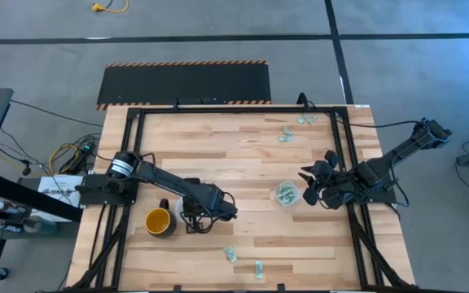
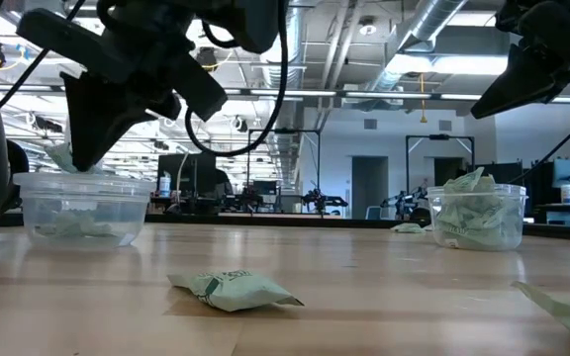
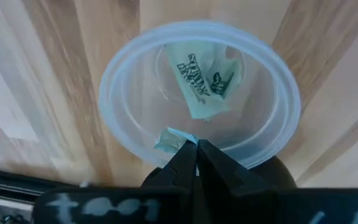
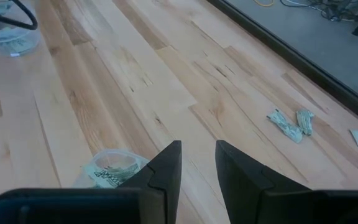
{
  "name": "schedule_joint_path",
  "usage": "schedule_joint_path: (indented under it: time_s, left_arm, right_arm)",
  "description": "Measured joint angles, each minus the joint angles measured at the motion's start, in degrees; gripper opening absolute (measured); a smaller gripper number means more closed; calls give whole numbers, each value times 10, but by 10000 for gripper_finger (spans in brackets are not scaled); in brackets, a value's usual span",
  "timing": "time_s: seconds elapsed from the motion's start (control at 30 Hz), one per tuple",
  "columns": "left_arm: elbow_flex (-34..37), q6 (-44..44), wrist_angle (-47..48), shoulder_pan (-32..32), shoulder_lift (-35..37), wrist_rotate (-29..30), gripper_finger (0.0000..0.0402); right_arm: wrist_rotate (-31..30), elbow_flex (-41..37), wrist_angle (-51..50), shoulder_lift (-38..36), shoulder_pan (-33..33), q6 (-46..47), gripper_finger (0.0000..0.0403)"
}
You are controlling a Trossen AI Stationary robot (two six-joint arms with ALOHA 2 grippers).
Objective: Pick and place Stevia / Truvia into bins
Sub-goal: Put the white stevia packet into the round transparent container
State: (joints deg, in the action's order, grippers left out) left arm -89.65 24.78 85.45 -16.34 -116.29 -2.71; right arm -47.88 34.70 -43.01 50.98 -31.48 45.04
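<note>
Stevia sachet (image 3: 169, 138), pale green and white, is pinched between my left hand's (image 3: 196, 148) fully closed fingertips, right over the rim of the left clear cup (image 3: 129, 68). I see another sachet (image 3: 202, 84) with dark print already lying inside that cup. In the high view my left hand (image 1: 192, 213) sits over this cup, just beside the yellow-orange mug (image 1: 159, 221) on the wooden desk (image 1: 234, 159). From the low camera the left cup (image 2: 82, 210) stands near the left edge with a few sachets at its bottom and my dark fingers (image 2: 92, 114) reaching down to its rim.

My right hand (image 4: 197, 163) hangs above the desk with its fingers parted, a clear gap between them, holding nothing. Just beside it is the right clear cup (image 4: 114, 167), which holds several crumpled sachets. In the high view the right hand (image 1: 314, 181) is next to that cup (image 1: 287, 194), and in the low view the cup (image 2: 477, 220) looks well filled.

Loose sachets remain on the desk: a pair near the far edge (image 1: 286, 133) with two more beyond them (image 1: 305, 120), and two near the front edge (image 1: 230, 254) and (image 1: 259, 269). One lies close to the low camera (image 2: 234, 289)
</note>
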Motion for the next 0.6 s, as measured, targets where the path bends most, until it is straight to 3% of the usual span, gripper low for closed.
schedule_joint_path:
  time_s: [0.23, 0.6]
  left_arm:
    - [0, -10, -5, 0, 0, 0, 9]
    - [-4, -17, -10, 1, 0, 2, 118]
  right_arm:
    - [0, 0, 1, 0, 0, 0, 93]
    - [0, 0, 1, 0, 0, 0, 93]
